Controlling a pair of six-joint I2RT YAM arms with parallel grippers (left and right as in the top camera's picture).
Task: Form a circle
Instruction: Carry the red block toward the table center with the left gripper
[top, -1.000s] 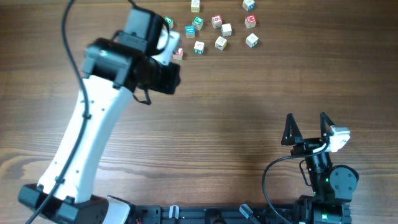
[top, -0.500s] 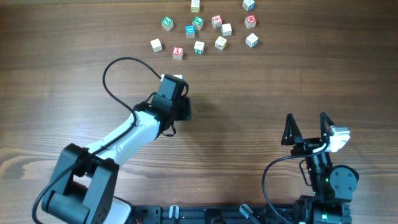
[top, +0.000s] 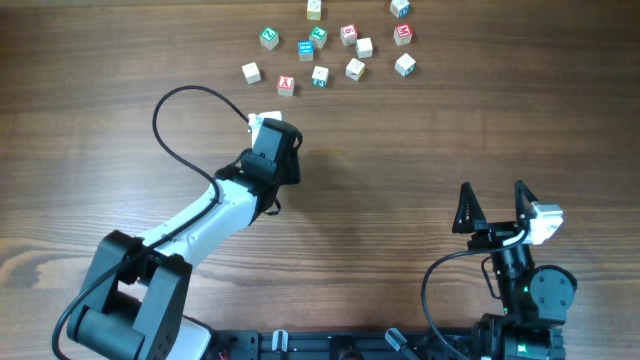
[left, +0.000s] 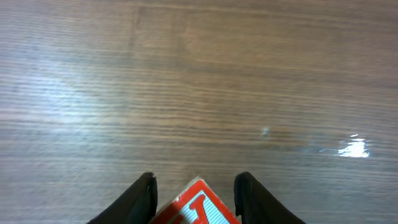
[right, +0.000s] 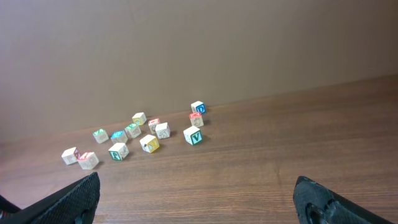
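The left gripper (left: 196, 179) hangs low over the bare table (top: 420, 140) with a red-lettered cube (left: 198, 208) between its fingers. The fingers stand close on either side, and I cannot tell whether they pinch the cube or have just let it go. A second ago this arm was up at the 9 o'clock end of the loose spread of cubes (top: 355, 68). It has since drawn back toward 6 o'clock, then crept slightly toward 11 o'clock. That reads as a cube carried out of the spread and being set down as a first piece. No circle exists yet: no tight group shows anywhere, only this one cube at about 7 o'clock from the spread. At the table's 4 o'clock the right gripper (top: 493, 195) waits, fingers spread wide and empty.
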